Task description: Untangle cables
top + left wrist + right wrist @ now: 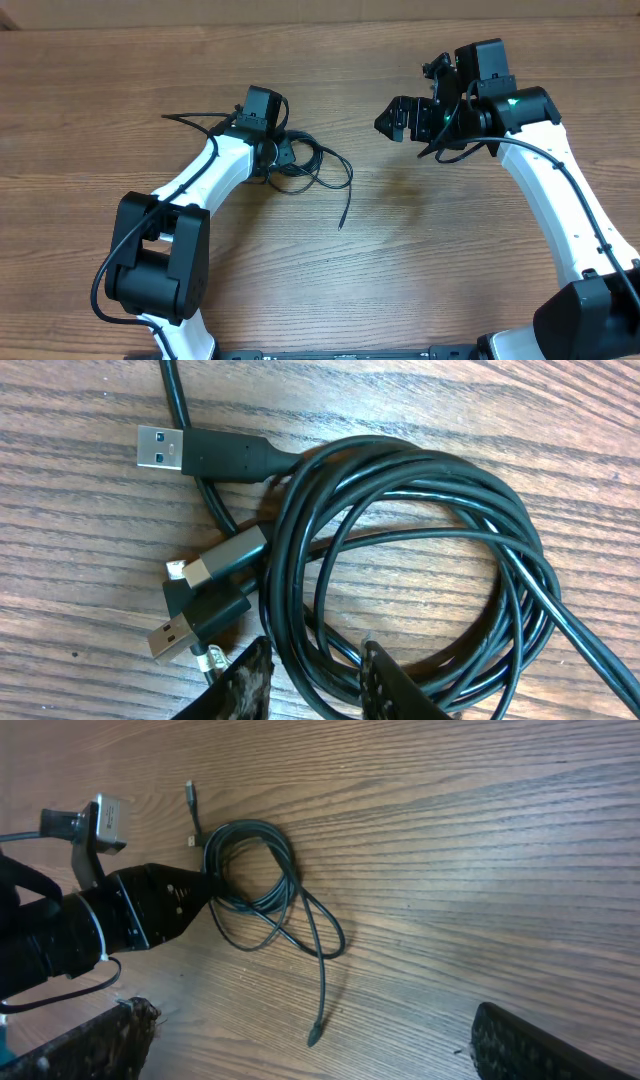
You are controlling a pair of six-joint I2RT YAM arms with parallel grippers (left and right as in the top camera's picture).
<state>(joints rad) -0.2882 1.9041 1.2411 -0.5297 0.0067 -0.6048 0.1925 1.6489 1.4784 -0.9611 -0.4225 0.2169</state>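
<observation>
Straddling the bunched thin black cables (295, 560) with my left gripper (315, 682), I cannot tell if it pinches them. My right gripper (312, 1038) hangs spread wide, well apart, above the brown wooden table (500, 840).

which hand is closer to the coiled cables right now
Left. The left hand is right at the cables, its fingers either side of the coil's strands. The right hand hangs well off to the side, apart from them, over the table.
</observation>
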